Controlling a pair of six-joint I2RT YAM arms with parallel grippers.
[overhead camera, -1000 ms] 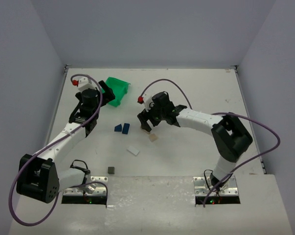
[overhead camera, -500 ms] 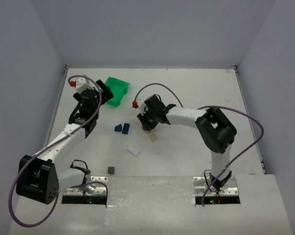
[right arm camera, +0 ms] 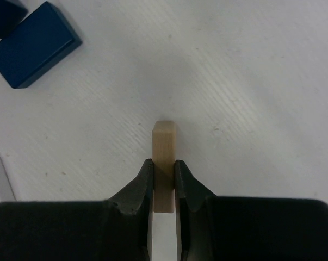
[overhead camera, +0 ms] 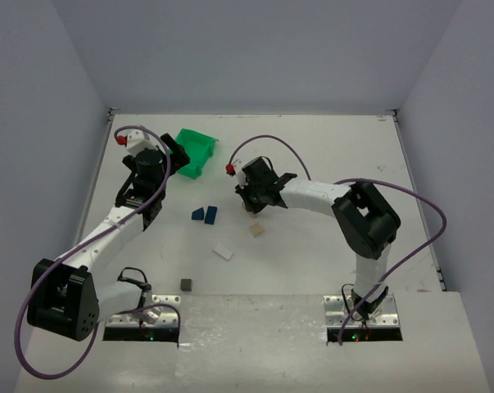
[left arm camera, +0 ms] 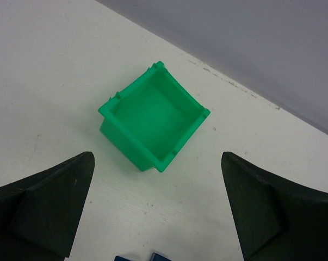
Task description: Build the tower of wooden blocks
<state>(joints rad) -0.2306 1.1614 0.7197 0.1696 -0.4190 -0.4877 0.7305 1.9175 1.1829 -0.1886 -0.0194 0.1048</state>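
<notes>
No wood block tower is in view; the blocks lie singly on the white table. My right gripper (right arm camera: 164,169) is shut on a narrow tan block (right arm camera: 164,140), held just above the table; from above it sits mid-table (overhead camera: 251,205). A tan cube (overhead camera: 256,231) rests just in front of it. Two blue blocks (overhead camera: 198,214) (overhead camera: 211,214) lie to its left, the larger blue block (right arm camera: 34,45) also showing in the right wrist view. A white slab (overhead camera: 223,251) and a dark cube (overhead camera: 185,284) lie nearer me. My left gripper (left arm camera: 156,160) hangs open and holds nothing.
A green plastic bin (overhead camera: 196,151) stands at the back left, open side up, just beyond my left gripper (overhead camera: 174,155); it sits in the middle of the left wrist view. Walls close in the table on three sides.
My right gripper has come down and shut on the tan block. The left arm has hardly moved.
</notes>
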